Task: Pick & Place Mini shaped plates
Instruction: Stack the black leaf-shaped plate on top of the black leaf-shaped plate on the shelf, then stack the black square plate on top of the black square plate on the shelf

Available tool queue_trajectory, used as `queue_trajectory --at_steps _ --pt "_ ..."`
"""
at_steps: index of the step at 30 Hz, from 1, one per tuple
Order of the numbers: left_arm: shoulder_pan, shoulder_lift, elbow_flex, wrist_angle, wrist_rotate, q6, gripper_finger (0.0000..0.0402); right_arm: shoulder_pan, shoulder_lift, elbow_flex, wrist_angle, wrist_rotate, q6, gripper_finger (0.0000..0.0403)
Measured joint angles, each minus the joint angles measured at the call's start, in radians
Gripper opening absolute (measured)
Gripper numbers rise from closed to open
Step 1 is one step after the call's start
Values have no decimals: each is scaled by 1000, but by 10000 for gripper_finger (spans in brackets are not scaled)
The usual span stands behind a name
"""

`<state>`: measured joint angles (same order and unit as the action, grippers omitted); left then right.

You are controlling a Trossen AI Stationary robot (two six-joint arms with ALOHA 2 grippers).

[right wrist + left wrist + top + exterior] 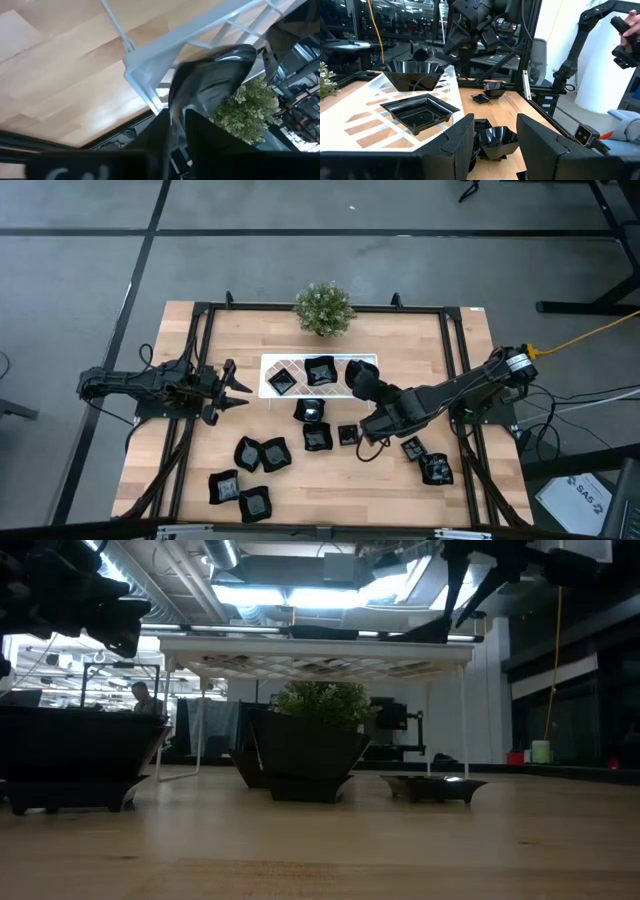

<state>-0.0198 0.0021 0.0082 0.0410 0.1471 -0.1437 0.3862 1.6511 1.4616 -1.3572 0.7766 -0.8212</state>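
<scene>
Several mini shaped plates, small glossy black dishes, lie scattered on the wooden table (300, 480), among them one (317, 438) near the middle. Two more (283, 381) (320, 370) sit in the white lattice tray (270, 363). My right gripper (362, 383) is over the tray's right end, shut on a rounded black plate (215, 82). At the table's left my left gripper (240, 388) waits open with nothing between its fingers. My right gripper pinches the plate's rim (176, 117) between its two fingers. The fingers slant down from the table's right side. The plate sticks out beyond the fingertips, tilted and lifted clear, above the tray's right end (145, 75).
A small green potted plant (323, 308) stands behind the tray at the far edge. The tray stands on thin legs above the tabletop (315, 655). A black frame (200, 320) runs around the table. Two plates (412, 448) (436, 470) lie under the right arm.
</scene>
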Motion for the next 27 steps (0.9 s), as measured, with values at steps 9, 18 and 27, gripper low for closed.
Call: queue_trajectory --at_steps 9,18,27 --pt "0 0 0 0 0 0 143 0 -2 -2 17 68 -24 149" --pt "0 0 0 0 0 0 143 41 -2 -2 146 85 127 194" --pt "0 0 0 0 0 0 143 108 -1 -2 240 83 566 200"
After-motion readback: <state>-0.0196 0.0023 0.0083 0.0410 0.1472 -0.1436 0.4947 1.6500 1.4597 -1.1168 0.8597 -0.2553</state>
